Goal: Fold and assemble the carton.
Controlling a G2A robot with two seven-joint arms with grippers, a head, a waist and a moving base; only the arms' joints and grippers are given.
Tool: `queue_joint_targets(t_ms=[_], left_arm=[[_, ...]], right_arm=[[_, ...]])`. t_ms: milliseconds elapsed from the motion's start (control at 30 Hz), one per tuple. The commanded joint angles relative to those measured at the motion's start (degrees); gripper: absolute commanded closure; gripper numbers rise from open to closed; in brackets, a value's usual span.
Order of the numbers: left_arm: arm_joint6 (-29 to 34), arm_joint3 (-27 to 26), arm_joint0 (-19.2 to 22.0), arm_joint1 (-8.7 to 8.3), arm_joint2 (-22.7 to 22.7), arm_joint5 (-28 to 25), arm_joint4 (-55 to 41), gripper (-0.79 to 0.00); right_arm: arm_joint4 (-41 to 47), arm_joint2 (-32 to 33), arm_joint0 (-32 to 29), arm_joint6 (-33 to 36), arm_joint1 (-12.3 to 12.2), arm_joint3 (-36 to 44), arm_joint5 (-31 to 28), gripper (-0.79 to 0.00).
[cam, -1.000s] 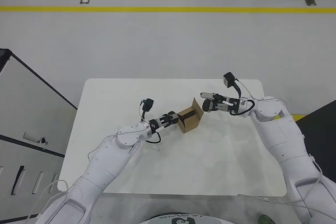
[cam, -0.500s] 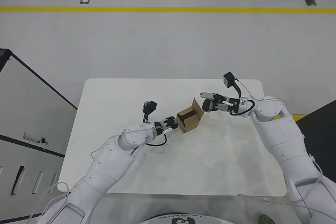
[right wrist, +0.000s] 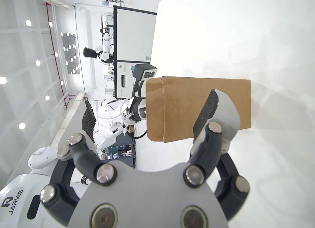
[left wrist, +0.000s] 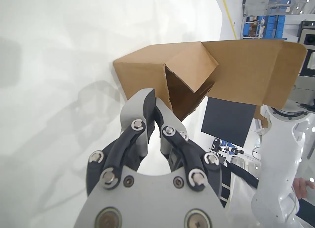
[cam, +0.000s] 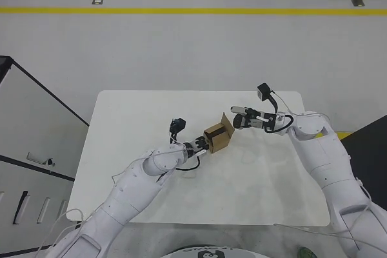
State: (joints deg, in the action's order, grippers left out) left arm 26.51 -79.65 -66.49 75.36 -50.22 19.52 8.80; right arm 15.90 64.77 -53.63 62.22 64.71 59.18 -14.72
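white table (cam: 148, 129): the carton (cam: 218, 137) is set near its middle, walls raised, flaps judged not yet tucked. the left gripper (left wrist: 154, 98) is pinched shut beside it, the right gripper (cam: 234, 118) spread wide.
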Motion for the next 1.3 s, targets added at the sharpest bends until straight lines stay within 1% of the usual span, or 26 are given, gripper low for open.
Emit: queue_joint_targets(t_ms=[0, 167, 567, 700, 767, 833, 867, 933, 967, 1000, 1100, 1133, 1267], left_arm=[[-1.15, 0.59, 0.55, 0.45, 0.68, 1.86, -0.56, 0.0], [-2.57, 1.87, 1.44, 1.05, 1.16, 4.06, -0.79, 0.0], [-3.81, 3.39, 2.08, 1.95, 1.65, 5.53, -1.29, 0.0], [-3.87, 3.4, 2.11, 1.97, 1.66, 5.55, -1.24, 0.0], [-3.87, 3.4, 2.11, 1.97, 1.66, 5.55, -1.24, 0.0], [-3.87, 3.4, 2.11, 1.97, 1.66, 5.55, -1.24, 0.0], [-3.87, 3.4, 2.11, 1.97, 1.66, 5.55, -1.24, 0.0], [-3.87, 3.4, 2.11, 1.97, 1.66, 5.55, -1.24, 0.0], [-3.87, 3.4, 2.11, 1.97, 1.66, 5.55, -1.24, 0.0], [-3.87, 3.4, 2.11, 1.97, 1.66, 5.55, -1.24, 0.0], [-3.87, 3.4, 2.11, 1.97, 1.66, 5.55, -1.24, 0.0], [-3.87, 3.4, 2.11, 1.97, 1.66, 5.55, -1.24, 0.0], [-3.87, 3.4, 2.11, 1.97, 1.66, 5.55, -1.24, 0.0]], right_arm=[[0.0, 0.0, 0.0, 0.0, 0.0, 0.0, 0.0, -0.785], [0.0, 0.0, 0.0, 0.0, 0.0, 0.0, 0.0, -0.785], [0.0, 0.0, 0.0, 0.0, 0.0, 0.0, 0.0, -0.785], [0.0, 0.0, 0.0, 0.0, 0.0, 0.0, 0.0, -0.785], [-0.43, -0.18, -0.17, 0.13, -0.01, 1.62, -0.57, -0.785], [-2.25, -0.16, 0.87, 4.1, -0.41, 2.99, -0.17, -0.785], [-3.24, -0.16, 2.27, 7.9, -0.68, 3.61, 0.49, -0.785], [-5.0, -0.13, 4.24, 11.51, -1.01, 3.76, 1.54, -0.785], [-6.12, -0.53, 5.62, 14.21, -1.13, 4.1, 2.38, -0.785], [-7.24, -0.61, 6.95, 15.32, -1.23, 3.99, 3.12, -0.785], [-11.9, -2.97, 10.84, 21.49, -1.32, 3.55, 7.12, -0.785], [-13.25, -2.94, 11.71, 20.1, -1.35, 3.31, 7.87, -0.785], [-13.25, -2.94, 11.71, 20.1, -1.35, 3.31, 7.87, -0.785]])
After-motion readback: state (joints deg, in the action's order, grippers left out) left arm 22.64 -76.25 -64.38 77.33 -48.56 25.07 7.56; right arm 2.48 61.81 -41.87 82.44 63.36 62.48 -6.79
